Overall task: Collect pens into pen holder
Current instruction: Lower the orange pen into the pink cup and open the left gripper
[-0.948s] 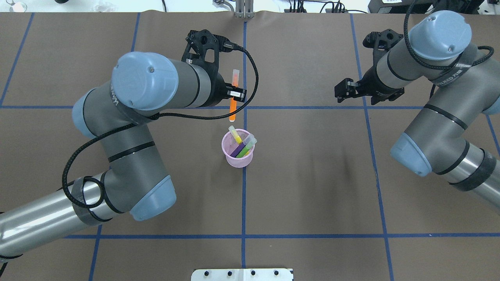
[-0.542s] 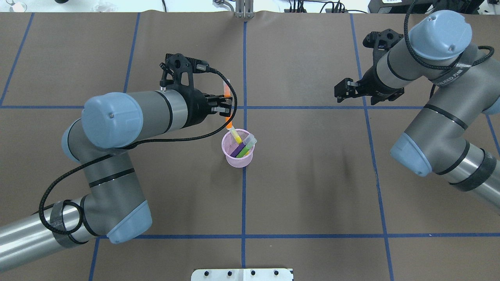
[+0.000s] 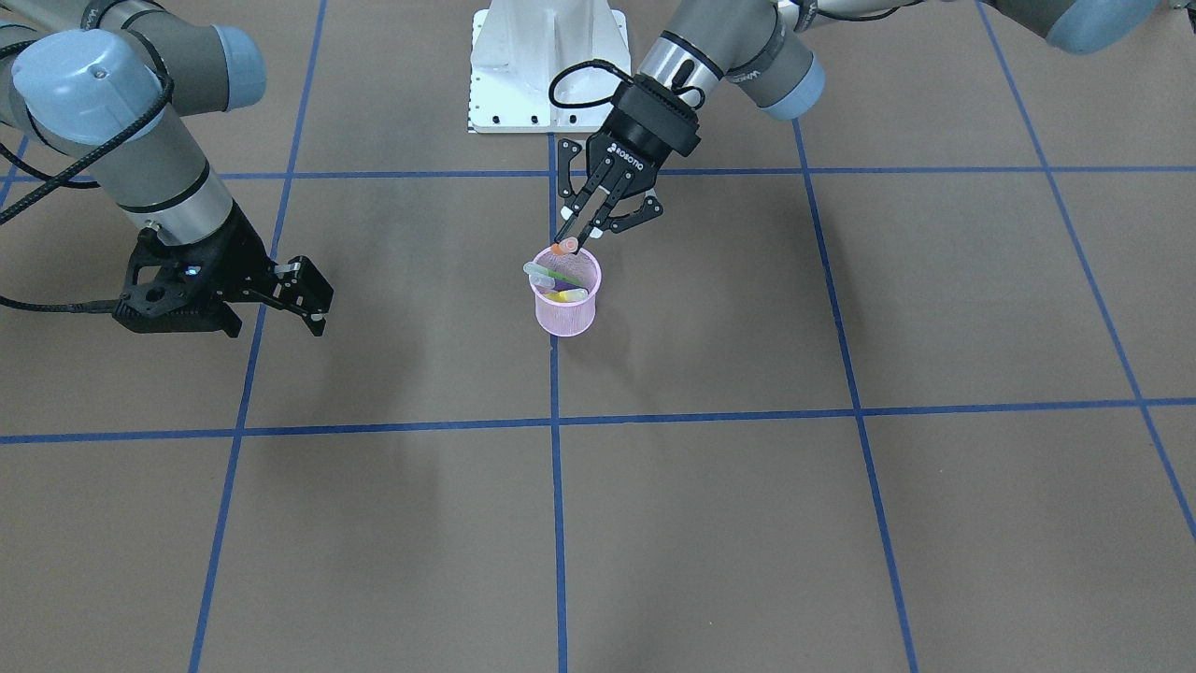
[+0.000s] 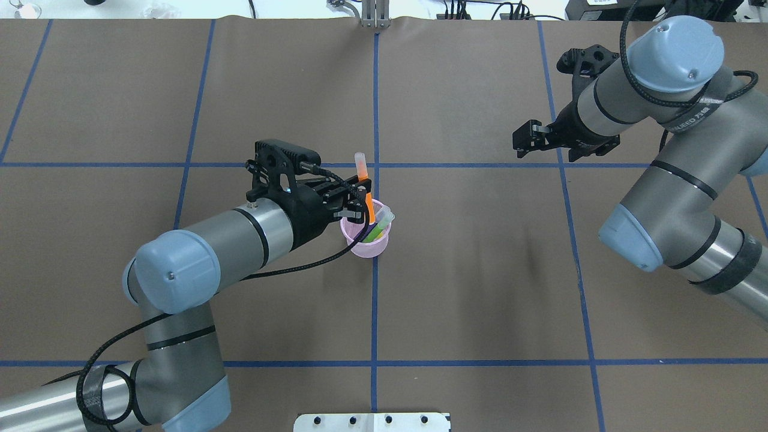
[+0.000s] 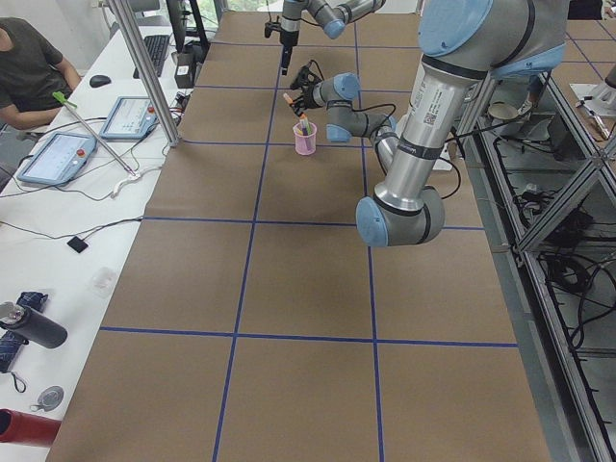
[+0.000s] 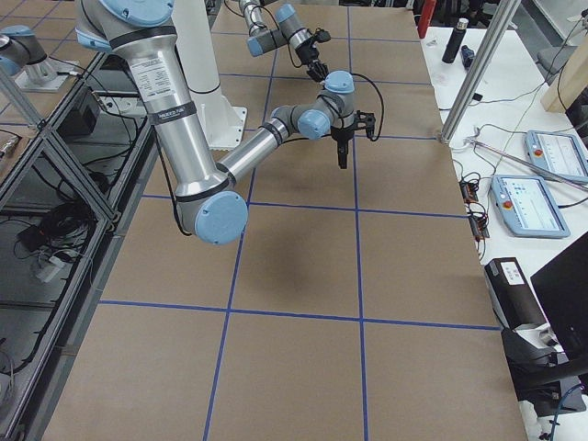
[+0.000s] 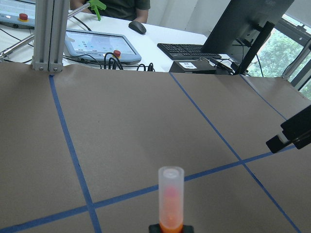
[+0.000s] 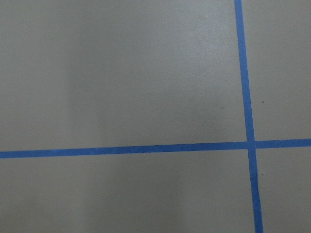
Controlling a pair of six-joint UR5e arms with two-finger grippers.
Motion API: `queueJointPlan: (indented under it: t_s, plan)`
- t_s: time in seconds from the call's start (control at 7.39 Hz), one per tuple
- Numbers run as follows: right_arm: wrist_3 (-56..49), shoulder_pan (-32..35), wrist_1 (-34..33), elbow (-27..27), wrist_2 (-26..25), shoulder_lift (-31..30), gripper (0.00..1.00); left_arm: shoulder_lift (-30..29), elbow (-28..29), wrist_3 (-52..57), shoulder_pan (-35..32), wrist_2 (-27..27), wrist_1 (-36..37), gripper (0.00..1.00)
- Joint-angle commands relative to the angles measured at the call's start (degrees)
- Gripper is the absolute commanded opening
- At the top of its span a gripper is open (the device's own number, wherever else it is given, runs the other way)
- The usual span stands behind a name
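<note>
Orange pen [image 4: 370,211], clamped in the closed fingers of the left gripper [image 4: 364,203], should sink well into the pen holder [image 4: 369,249] before release.

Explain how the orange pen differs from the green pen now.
The slim orange pen is clamped in the left claw; the slim green pen is free. The orange pen has only its lower end at the mouth of the pink wire-mesh cup; the green pen rests inside it, leaning on the rim. Both have a pale translucent cap on top.
</note>
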Motion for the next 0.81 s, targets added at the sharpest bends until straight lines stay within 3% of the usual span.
queueJointPlan:
  t_s: [0.0, 0.68]
  plan:
    - [0.13, -0.01, 0.0, 0.09, -0.07, -0.09, 1.0, 0.63, 0.46, 0.28, 1.32, 1.57, -1.16, 0.0]
    - [0.13, -0.01, 0.0, 0.09, -0.07, -0.17, 1.0, 0.46, 2.39, 0.19, 1.23, 1.57, -1.16, 0.0]
